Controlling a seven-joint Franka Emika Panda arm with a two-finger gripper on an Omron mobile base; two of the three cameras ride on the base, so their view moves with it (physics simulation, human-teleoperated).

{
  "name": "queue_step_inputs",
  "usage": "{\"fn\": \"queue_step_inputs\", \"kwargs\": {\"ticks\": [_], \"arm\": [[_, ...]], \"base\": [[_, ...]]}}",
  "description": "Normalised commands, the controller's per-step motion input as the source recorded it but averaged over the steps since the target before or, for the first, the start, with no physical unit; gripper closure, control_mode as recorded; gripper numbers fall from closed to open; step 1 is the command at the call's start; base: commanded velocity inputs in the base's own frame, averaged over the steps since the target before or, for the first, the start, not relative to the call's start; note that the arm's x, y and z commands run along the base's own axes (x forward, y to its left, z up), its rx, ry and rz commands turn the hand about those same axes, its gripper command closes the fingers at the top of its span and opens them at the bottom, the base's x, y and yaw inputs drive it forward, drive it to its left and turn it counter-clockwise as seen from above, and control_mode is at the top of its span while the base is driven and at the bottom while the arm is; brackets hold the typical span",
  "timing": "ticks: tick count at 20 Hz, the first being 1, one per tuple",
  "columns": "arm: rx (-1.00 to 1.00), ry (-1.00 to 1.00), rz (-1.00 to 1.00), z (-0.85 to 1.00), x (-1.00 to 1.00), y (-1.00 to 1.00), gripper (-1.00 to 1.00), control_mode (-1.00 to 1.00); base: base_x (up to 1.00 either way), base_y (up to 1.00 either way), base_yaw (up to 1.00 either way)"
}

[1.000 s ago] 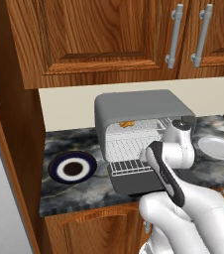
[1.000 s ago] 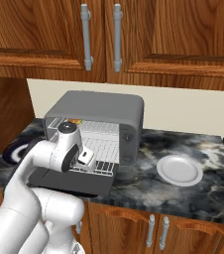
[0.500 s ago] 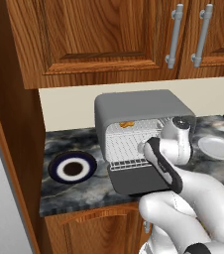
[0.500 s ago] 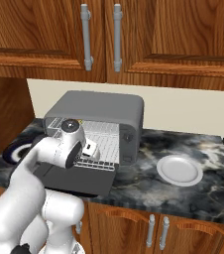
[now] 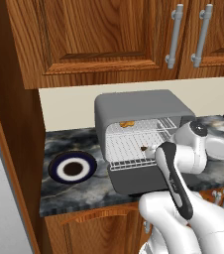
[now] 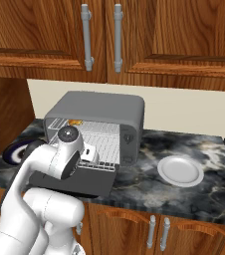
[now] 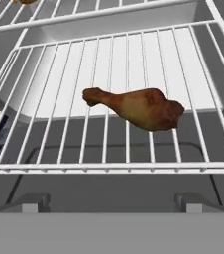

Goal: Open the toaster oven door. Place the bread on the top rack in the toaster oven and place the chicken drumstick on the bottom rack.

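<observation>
The grey toaster oven (image 5: 139,105) stands on the counter with its door (image 5: 139,179) folded down flat in front. A piece of bread (image 5: 128,124) lies at the back of the top rack, also visible as bread (image 6: 74,122). The brown chicken drumstick (image 7: 136,106) lies on the wire bottom rack (image 7: 109,149), thick end to the right; it shows small as the drumstick (image 5: 144,148). My gripper (image 7: 111,204) is open just in front of that rack's front bar, its fingers wide apart and clear of the drumstick, holding nothing. The hand (image 6: 88,153) hovers over the open door.
A white plate (image 5: 223,148) sits right of the oven, and a blue-rimmed plate (image 5: 73,168) sits left of it. Wooden wall cabinets (image 5: 114,34) hang above. The oven's side walls flank the rack. The dark marble counter (image 6: 144,184) ends at its front edge.
The hand has shifted slightly in front of the oven mouth and the arm's elbow has swung a little. The oven, door and plates stay put.
</observation>
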Motion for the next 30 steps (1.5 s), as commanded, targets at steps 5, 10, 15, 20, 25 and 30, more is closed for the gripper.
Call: {"fn": "queue_step_inputs", "kwargs": {"ticks": [5, 10, 15, 20, 25, 30], "arm": [[-0.05, 0.13, 0.0, -0.24, -0.37, 0.15, -1.0, -1.0], [-0.07, 0.12, 0.0, -0.49, 0.31, 0.21, -1.0, -1.0], [-0.05, 0.02, 0.0, -0.36, 0.43, 0.1, -1.0, -1.0], [-0.04, 0.0, 0.0, -0.25, 0.69, 0.04, -1.0, -1.0], [-0.02, -0.03, 0.0, -0.37, 0.31, 0.0, -1.0, -1.0], [-0.03, -0.06, 0.0, -0.39, 0.36, 0.0, -1.0, -1.0]], "base": [[0.0, 0.0, 0.0], [0.0, 0.0, 0.0], [0.0, 0.0, 0.0], [0.0, 0.0, 0.0], [0.0, 0.0, 0.0], [0.0, 0.0, 0.0]]}}
